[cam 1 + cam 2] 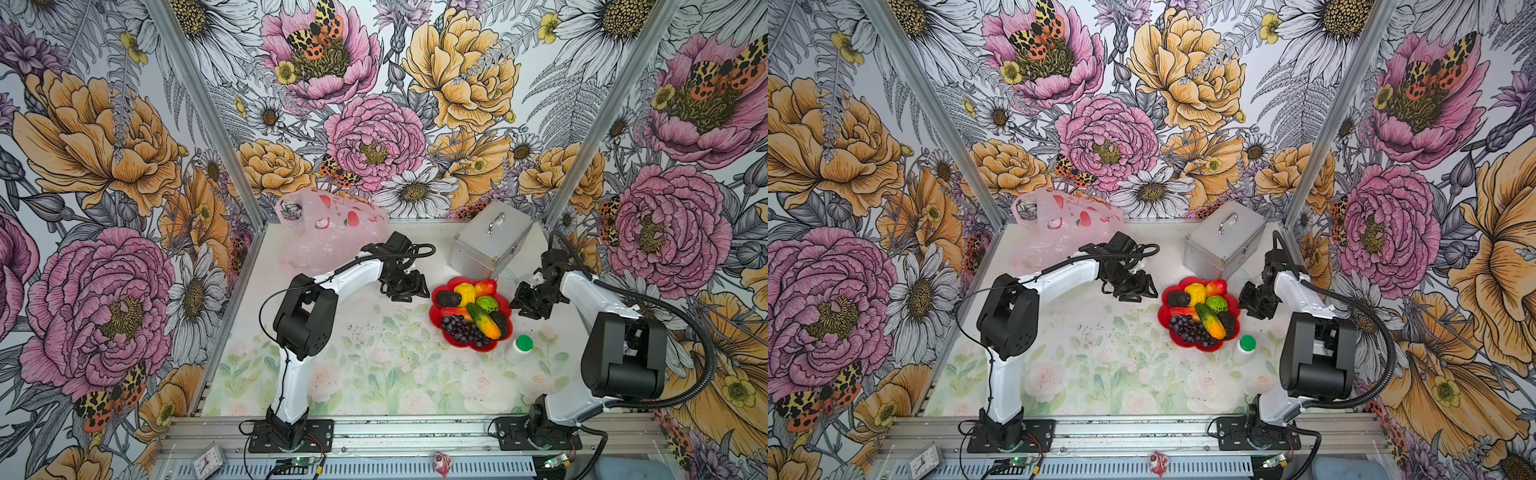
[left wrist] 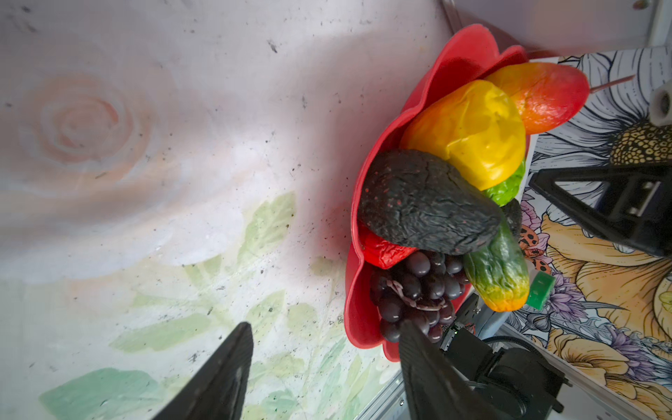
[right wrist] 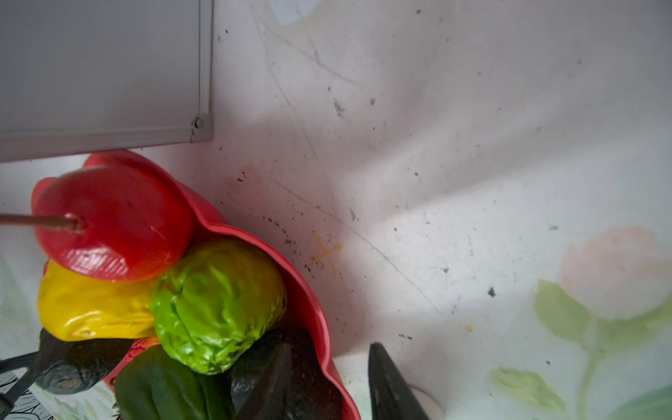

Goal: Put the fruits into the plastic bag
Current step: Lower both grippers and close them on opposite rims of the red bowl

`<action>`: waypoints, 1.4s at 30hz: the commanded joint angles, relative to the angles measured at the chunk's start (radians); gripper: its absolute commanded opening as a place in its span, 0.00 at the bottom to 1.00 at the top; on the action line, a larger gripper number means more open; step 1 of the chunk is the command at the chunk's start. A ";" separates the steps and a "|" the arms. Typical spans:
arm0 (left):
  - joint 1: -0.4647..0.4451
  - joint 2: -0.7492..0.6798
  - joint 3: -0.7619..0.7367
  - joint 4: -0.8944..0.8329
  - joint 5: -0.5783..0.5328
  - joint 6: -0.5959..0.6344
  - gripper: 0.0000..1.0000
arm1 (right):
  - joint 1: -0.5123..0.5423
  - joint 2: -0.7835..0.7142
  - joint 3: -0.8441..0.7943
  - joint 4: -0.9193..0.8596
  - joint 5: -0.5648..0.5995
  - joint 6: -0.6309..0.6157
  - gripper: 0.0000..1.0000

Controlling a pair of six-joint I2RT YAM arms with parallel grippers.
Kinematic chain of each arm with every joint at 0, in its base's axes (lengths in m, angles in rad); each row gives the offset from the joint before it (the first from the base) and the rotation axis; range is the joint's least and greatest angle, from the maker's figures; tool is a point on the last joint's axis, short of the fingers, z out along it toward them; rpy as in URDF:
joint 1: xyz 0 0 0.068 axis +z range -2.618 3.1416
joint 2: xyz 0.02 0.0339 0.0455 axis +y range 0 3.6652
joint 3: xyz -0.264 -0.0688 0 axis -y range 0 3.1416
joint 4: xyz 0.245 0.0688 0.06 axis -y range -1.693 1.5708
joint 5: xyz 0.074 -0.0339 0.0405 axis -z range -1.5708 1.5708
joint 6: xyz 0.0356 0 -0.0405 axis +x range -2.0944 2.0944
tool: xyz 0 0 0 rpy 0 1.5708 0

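Left fingers (image 2: pixel 225 371): apart, empty.
Right fingers (image 3: pixel 389 385): apart, astride red flower-shaped plate (image 3: pixel 316 312) rim.
My worry: pinching tips glossy toy fruits (image 1: pixel 482 320) out.

I see both top views bright, evenly lit, diffuse light from above. Metal corner posts (image 1: pixel 205 108) splay outward toward frame edges, wide-lens warp. Faint soft shadow on pale floral table mat (image 1: pixel 374 332) under left gripper (image 1: pixel 405 291). My left wrist view: white glare spots on yellow lumpy glossy fruit (image 2: pixel 469 134) ahead of gripper; fingers (image 2: pixel 218 374) dark, blurred; mat soft. Right wrist view: broad light and shadow bands on mat beyond right gripper (image 3: pixel 331 345); red glossy fruit (image 3: pixel 112 222) and silver metal case (image 3: pixel 98 72) fairly sharp.
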 commanded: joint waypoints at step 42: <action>0.020 -0.044 -0.091 0.046 0.010 -0.005 0.45 | 0.102 0.106 -0.024 0.192 -0.109 -0.012 0.11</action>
